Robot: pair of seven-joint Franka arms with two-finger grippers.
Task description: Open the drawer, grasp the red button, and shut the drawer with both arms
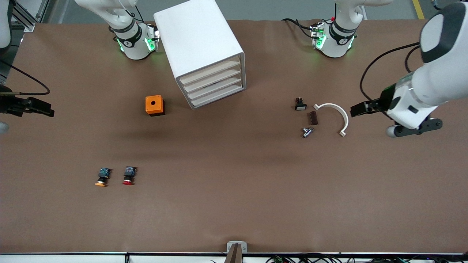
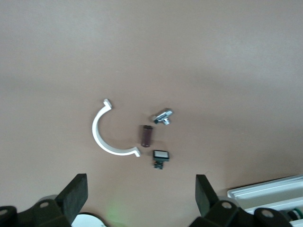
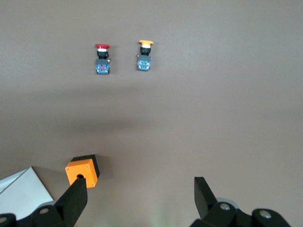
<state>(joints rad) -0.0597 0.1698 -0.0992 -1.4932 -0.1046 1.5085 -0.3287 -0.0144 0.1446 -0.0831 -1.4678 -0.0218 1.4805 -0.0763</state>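
The red-capped button (image 1: 128, 175) is lying on the tabletop (image 1: 234, 190), well nearer the front camera than the cabinet (image 1: 204, 54), whose drawers (image 1: 214, 84) are all sitting shut. My right hand (image 1: 44, 107) and my left hand (image 1: 356, 109) are both hanging released, fingers spread, over that tabletop's two ends, well apart from the cabinet.

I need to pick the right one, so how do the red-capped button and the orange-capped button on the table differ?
The red-capped button has a red cap; the orange-capped button has an orange one. The red-capped button lies nearer the middle of the table; the orange-capped button lies toward the right arm's end. Both share a black body with a bluish-green rear, lie side by side, caps toward the front camera, untouched. Both grippers, left gripper and right gripper, hang open, away from both.
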